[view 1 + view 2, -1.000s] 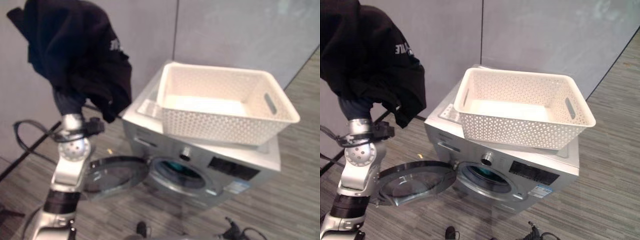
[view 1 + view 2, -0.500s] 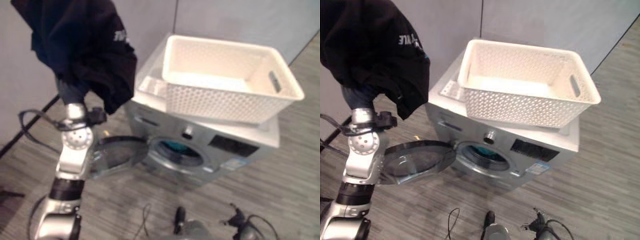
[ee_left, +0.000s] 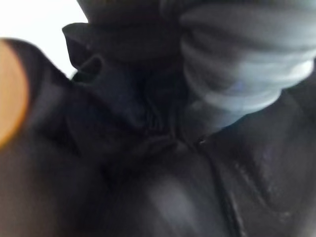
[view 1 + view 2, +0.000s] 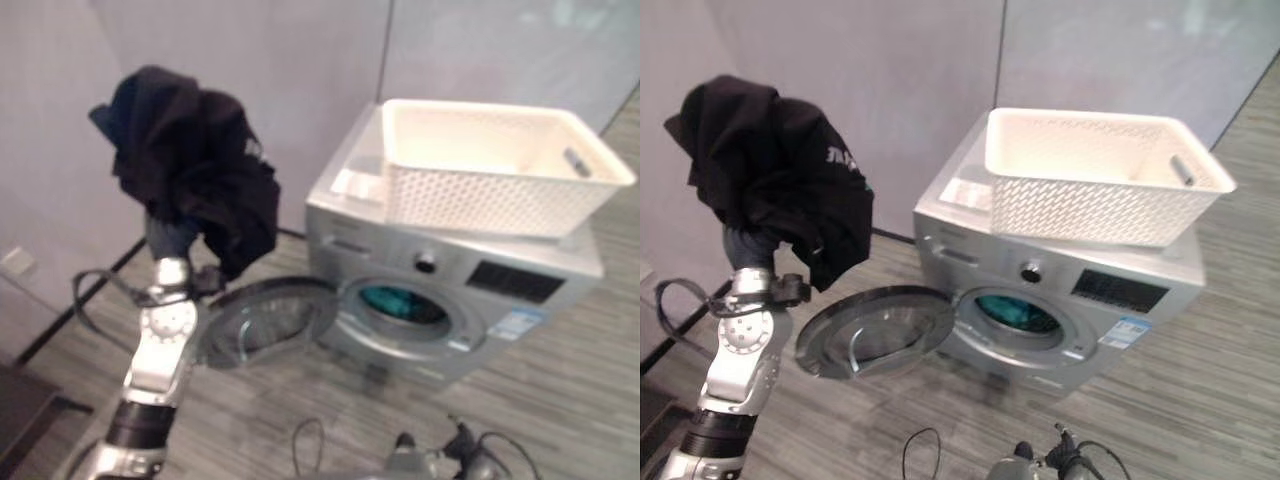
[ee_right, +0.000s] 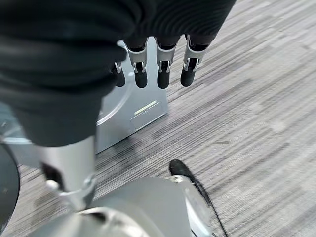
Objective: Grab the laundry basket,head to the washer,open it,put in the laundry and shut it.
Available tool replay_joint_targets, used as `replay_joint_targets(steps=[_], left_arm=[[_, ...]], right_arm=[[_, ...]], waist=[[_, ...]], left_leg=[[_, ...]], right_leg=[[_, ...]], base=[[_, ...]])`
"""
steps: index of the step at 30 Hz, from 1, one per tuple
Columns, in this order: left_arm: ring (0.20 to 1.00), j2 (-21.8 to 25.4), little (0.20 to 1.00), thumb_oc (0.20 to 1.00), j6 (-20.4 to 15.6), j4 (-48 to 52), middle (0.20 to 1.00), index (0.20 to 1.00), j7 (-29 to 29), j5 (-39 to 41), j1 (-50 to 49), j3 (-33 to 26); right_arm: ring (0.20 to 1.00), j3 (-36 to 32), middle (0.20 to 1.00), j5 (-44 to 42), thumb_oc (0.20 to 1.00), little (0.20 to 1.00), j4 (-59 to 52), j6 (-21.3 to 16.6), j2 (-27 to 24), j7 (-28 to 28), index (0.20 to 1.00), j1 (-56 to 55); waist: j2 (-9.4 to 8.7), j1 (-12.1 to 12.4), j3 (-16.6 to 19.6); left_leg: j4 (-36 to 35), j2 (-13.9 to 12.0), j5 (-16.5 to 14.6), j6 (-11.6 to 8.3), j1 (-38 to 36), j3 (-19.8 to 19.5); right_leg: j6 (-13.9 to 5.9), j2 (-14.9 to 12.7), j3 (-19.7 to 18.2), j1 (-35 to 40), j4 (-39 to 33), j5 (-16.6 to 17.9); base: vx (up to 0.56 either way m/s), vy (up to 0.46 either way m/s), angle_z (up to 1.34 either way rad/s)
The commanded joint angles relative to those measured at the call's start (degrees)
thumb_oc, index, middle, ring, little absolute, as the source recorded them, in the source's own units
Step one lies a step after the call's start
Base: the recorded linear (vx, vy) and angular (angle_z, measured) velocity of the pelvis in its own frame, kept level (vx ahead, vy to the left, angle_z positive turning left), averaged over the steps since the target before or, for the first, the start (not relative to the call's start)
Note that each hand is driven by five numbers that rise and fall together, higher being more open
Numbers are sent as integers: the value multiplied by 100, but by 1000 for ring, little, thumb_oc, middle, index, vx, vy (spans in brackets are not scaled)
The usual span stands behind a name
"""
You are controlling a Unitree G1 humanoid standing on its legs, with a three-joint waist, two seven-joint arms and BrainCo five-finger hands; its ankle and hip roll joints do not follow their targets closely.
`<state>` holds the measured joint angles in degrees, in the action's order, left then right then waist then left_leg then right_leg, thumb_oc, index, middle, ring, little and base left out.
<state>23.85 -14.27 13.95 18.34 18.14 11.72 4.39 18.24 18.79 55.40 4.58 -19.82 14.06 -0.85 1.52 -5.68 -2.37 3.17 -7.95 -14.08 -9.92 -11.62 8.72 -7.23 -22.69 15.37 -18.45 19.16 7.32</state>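
Ahead, the silver washer (image 4: pixel 1060 300) stands with its round door (image 4: pixel 875 330) swung open. Atop it sits the white laundry basket (image 4: pixel 1095 175). Left of the washer, the black laundry (image 4: pixel 775 180) is draped high over the raised left hand (image 3: pixel 247 69); its fingers cannot be told under the cloth. The right hand (image 5: pixel 158 64) hangs above the floor, fingers (image 5: pixel 162 77) straight, holding nothing.

Left arm (image 4: pixel 738 372) silver-grey with round perforated joint disc and black band; right hand (image 5: pixel 158 64) has silver fingers, dark tips, dark ribbed cover.
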Motion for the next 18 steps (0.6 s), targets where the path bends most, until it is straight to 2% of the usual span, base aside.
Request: replay_joint_targets(steps=[1,4,6,9,11,18], left_arm=[[200,90,200,200,-367,399,200,200,-132,186,448,-144],[200,21,200,200,-364,433,200,200,-214,242,438,-27],[200,-2,200,200,-371,429,200,200,-218,249,440,2],[200,-162,200,200,-410,391,200,200,-306,315,425,174],[200,-194,200,200,-433,394,200,200,-356,360,431,200],[200,-218,200,200,-509,618,200,200,-623,562,233,346]], right_arm=[[1000,36,1000,157,1000,1000,29,34,95,43,1000,-37],[1000,2,1000,117,1000,1000,110,49,76,100,1000,103],[1000,3,1000,117,1000,1000,163,62,75,130,1000,176],[1000,81,1000,237,1000,1000,241,148,26,181,1000,411],[1000,105,1000,237,1000,1000,240,154,15,207,1000,579],[1000,213,1000,230,1000,1000,208,127,41,271,1000,915]], waist=[[-88,-56,-116],[-135,-86,-353],[-147,-87,-465],[-187,-72,-886],[-187,-32,-1048],[-236,-4,-1386]], left_leg=[[612,-197,-396,450,-307,-125],[892,7,-709,554,-101,-176],[1104,79,-804,600,63,-199],[1727,319,-1149,715,598,-159],[2084,386,-1332,786,932,-109],[2918,571,-1544,933,1955,-63]], right_leg=[[-497,350,7,198,-1100,181],[-564,181,-136,13,-1177,387],[-576,138,-197,-84,-1189,464],[-622,-76,-334,-311,-1401,731],[-609,-96,-384,-446,-1457,796],[-545,-284,-565,-1087,-1480,945]], base=[[-183,161,16],[-157,102,10],[-140,56,-9],[-220,67,-14],[-152,37,-13],[-150,28,-10]])
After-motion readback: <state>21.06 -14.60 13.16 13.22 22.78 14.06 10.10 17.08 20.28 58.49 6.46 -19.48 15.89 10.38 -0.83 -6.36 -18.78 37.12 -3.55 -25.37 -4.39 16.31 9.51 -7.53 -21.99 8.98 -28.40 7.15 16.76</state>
